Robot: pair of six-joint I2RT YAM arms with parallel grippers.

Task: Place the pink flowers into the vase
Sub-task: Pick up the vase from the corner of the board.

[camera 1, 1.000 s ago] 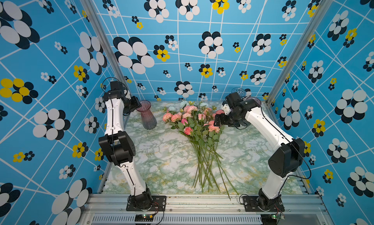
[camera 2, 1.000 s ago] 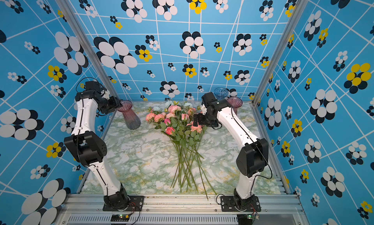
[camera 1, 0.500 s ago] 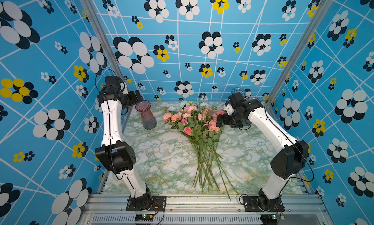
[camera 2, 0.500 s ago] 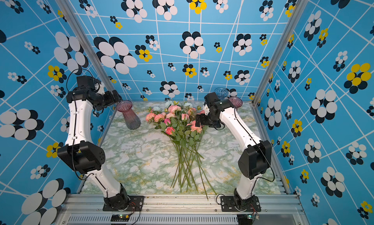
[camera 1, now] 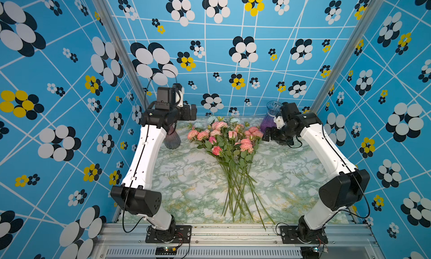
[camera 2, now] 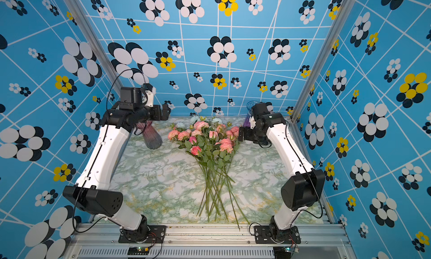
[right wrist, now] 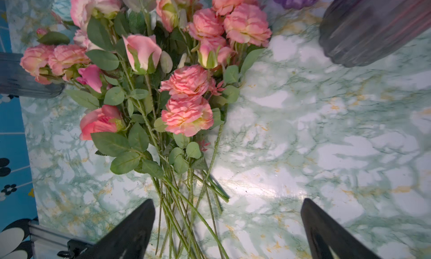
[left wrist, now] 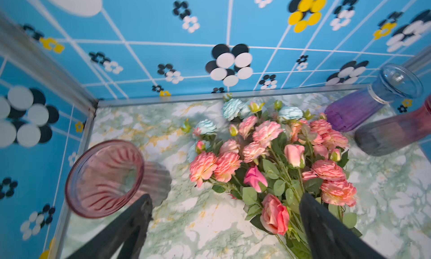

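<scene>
The pink flowers (camera 1: 224, 139) (camera 2: 205, 136) lie in a bunch mid-table, heads towards the back wall and green stems (right wrist: 186, 199) fanned towards the front. A ribbed pink-and-grey vase (camera 1: 172, 140) (camera 2: 152, 136) (left wrist: 105, 176) stands upright at the back left. My left gripper (camera 1: 192, 112) (camera 2: 166, 111) (left wrist: 225, 199) hangs open in the air just above and right of that vase, holding nothing. My right gripper (camera 1: 268, 134) (camera 2: 242, 134) (right wrist: 228, 202) is open and empty too, well above the table near the right edge of the flower heads.
A purple-and-blue vase (camera 1: 270, 118) (left wrist: 363, 101) stands at the back right behind my right wrist, and a grey-and-pink vase (left wrist: 394, 134) (right wrist: 373, 27) is next to it. Pale blue flowers (camera 1: 211, 119) (left wrist: 233, 107) lie behind the pink heads. Patterned walls close three sides.
My left arm has risen and its gripper has swung from beside the left vase's rim to the right, towards the flowers. My right gripper has drawn back a little to the right.
</scene>
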